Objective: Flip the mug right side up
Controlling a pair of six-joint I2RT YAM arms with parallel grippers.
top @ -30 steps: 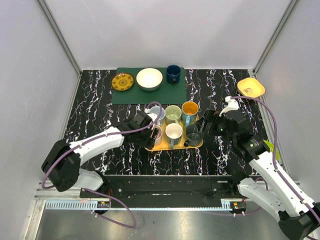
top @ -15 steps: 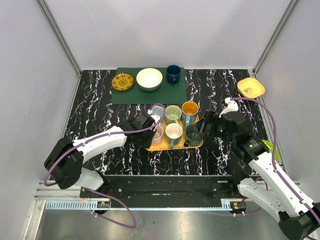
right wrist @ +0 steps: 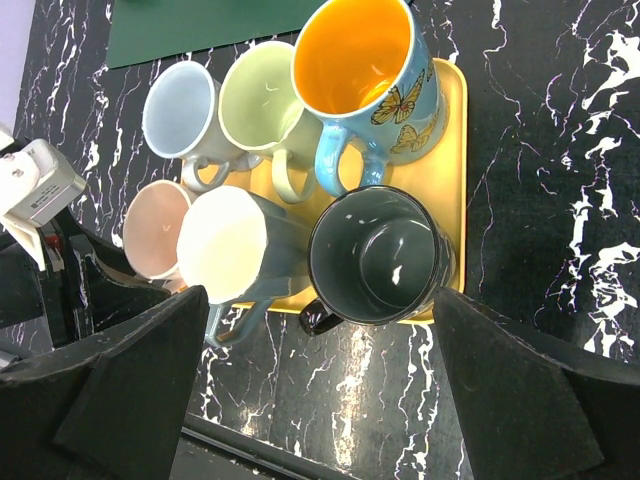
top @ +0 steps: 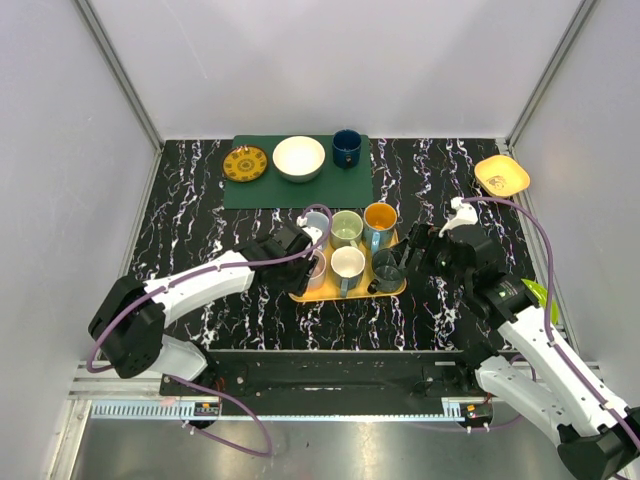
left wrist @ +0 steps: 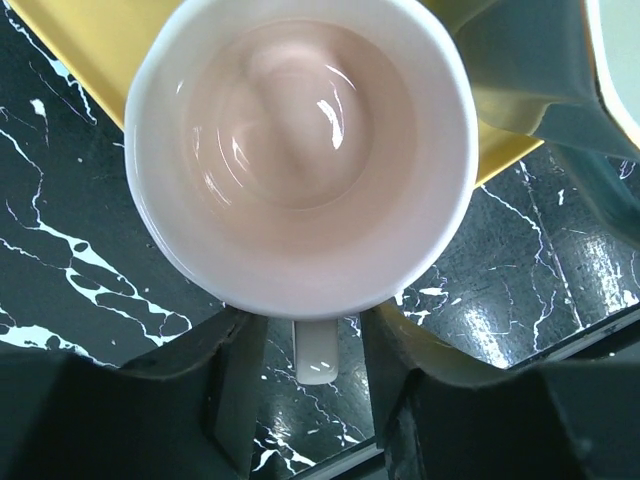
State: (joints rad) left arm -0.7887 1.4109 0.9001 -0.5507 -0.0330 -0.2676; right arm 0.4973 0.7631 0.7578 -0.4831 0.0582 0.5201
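The pink mug (left wrist: 300,150) stands mouth up on the near left corner of the yellow tray (left wrist: 90,40), its rim facing the left wrist camera. Its white handle (left wrist: 315,350) sticks out over the black table between the fingers of my left gripper (left wrist: 312,345). There is a gap on each side of the handle, so the gripper is open. From above, the left gripper (top: 305,262) sits just left of the pink mug (top: 316,270). My right gripper (top: 415,248) hangs wide open and empty at the tray's right side, over the dark mug (right wrist: 380,255).
The tray (right wrist: 452,110) also holds a pale blue mug (right wrist: 180,110), a green mug (right wrist: 262,95), an orange-lined butterfly mug (right wrist: 365,55) and a grey mug with a white inside (right wrist: 225,245). A green mat (top: 250,190) at the back carries a plate (top: 245,163), a bowl (top: 299,158) and a navy cup (top: 347,148). A yellow dish (top: 502,175) sits far right.
The left jaws narrowed on the pink mug's handle and are still closing. The mug now stands upright on the tray corner. The right arm has barely shifted.
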